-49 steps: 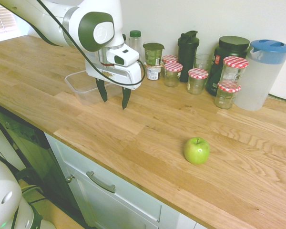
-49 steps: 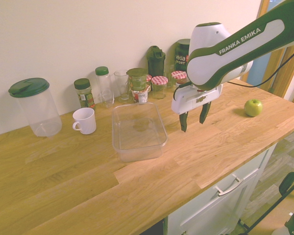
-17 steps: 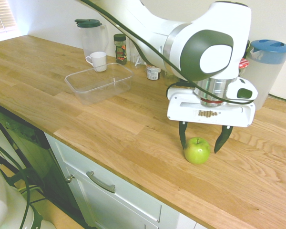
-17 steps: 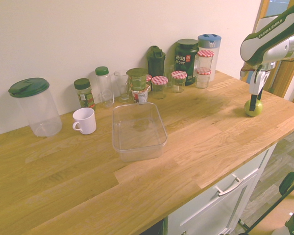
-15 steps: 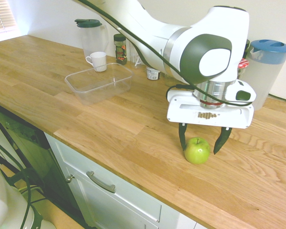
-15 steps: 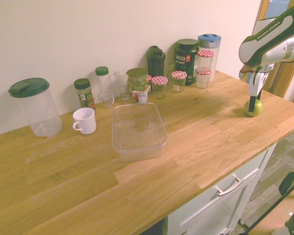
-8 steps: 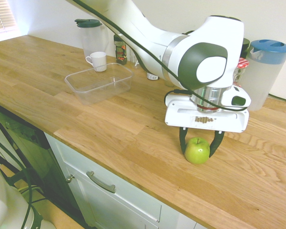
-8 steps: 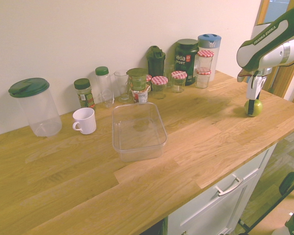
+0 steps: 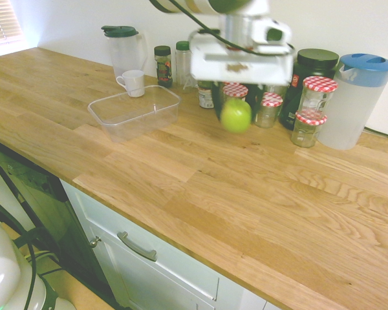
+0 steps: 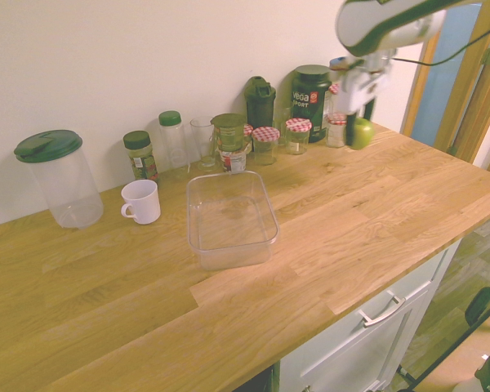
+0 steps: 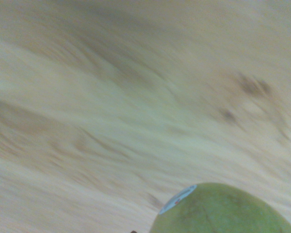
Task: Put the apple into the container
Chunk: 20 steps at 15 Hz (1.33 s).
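First exterior view: gripper [image 9: 237, 111] pinching apple [image 9: 236, 116] above oak worktop [image 9: 200, 187], kitchen; container [image 9: 134, 112] apart

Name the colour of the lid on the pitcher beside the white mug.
Dark green lid; clearest in the second exterior view.

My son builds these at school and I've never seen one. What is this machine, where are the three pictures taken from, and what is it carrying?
It is a white robot arm with a two-fingered claw working over a wooden kitchen counter. Two pictures come from cameras in front of the counter, at different angles; the blurred third comes from a camera on the arm's wrist. The claw is shut on a green apple, held in the air above the counter. A clear plastic container sits empty nearby. A white mug, jars with red-checked lids and lidded pitchers stand along the wall.
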Motion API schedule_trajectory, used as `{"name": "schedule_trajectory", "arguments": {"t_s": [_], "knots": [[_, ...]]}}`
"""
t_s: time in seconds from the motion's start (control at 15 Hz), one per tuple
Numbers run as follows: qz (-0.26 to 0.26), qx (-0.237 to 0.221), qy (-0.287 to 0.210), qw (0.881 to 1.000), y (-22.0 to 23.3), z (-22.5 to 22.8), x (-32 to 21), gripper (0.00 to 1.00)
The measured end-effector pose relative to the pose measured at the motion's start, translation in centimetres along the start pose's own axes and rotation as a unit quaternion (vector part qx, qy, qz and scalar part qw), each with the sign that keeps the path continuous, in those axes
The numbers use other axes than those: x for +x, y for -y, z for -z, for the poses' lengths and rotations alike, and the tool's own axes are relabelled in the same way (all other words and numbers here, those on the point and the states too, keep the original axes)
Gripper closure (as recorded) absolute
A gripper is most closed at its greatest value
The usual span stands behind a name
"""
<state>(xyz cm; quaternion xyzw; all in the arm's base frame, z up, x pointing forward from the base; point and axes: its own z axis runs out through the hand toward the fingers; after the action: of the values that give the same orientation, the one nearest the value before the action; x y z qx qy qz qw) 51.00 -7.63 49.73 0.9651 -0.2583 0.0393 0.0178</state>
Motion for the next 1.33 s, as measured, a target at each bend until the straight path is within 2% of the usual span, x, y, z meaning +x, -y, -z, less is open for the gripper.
{"name": "schedule_trajectory", "arguments": {"t_s": [0.2, 0.4, 0.73, 1.2, 1.27, 1.33], "knots": [[0.022, 0.011, -0.006, 1.000, 12.8, 0.1, -5.7, 1.00], [0.032, 0.020, 0.001, 0.999, 18.9, -3.6, -8.5, 1.00], [0.029, 0.041, 0.005, 0.999, 21.5, -6.9, -8.9, 1.00], [0.021, 0.036, 0.011, 0.999, 23.1, -11.1, -8.9, 1.00], [0.018, 0.035, 0.011, 0.999, 23.3, -11.2, -8.9, 0.00], [0.015, 0.035, 0.011, 0.999, 23.5, -11.2, -8.9, 0.00]]}}
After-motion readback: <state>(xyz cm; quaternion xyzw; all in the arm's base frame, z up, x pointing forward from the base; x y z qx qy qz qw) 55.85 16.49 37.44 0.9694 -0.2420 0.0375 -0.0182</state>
